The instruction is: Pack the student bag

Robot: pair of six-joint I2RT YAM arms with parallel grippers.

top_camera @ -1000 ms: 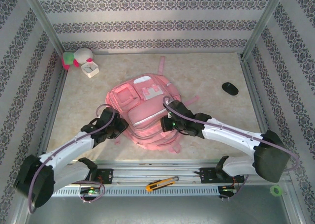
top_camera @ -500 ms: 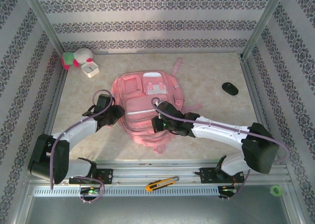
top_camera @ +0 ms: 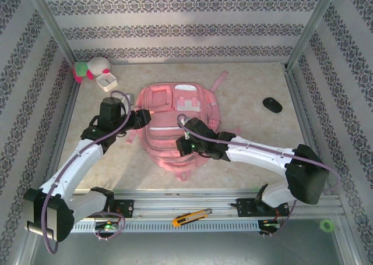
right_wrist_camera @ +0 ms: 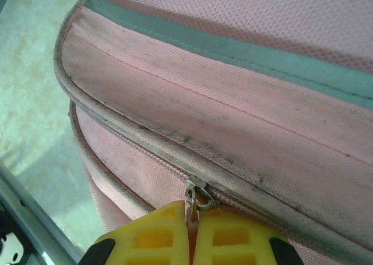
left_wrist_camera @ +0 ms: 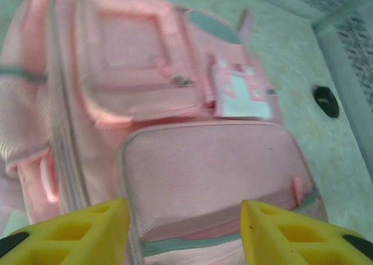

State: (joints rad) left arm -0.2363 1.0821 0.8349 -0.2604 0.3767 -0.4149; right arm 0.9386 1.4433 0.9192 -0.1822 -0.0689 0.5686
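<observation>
Up and to the left of the left end effector point(top_camera: 144, 116) in the top view, a plush toy point(top_camera: 90, 69) and a small white case point(top_camera: 106, 80) sit in the back corner of the bench point(top_camera: 250, 90), well apart from it. The left end effector point(left_wrist_camera: 182, 209) is released, its yellow fingers point(left_wrist_camera: 76, 227) spread wide with nothing between them, poised at the left edge of the student bag point(top_camera: 163, 138). The student bag point(left_wrist_camera: 192, 166) lies flat directly ahead of it, front pockets up, and stretches across to the right end effector point(top_camera: 182, 146). The right end effector point(right_wrist_camera: 190, 215) is clenched on the zipper pull point(right_wrist_camera: 197, 197) at the seam of the student bag point(right_wrist_camera: 233, 119). A dark oval object point(top_camera: 272, 105) lies well off to its right.
</observation>
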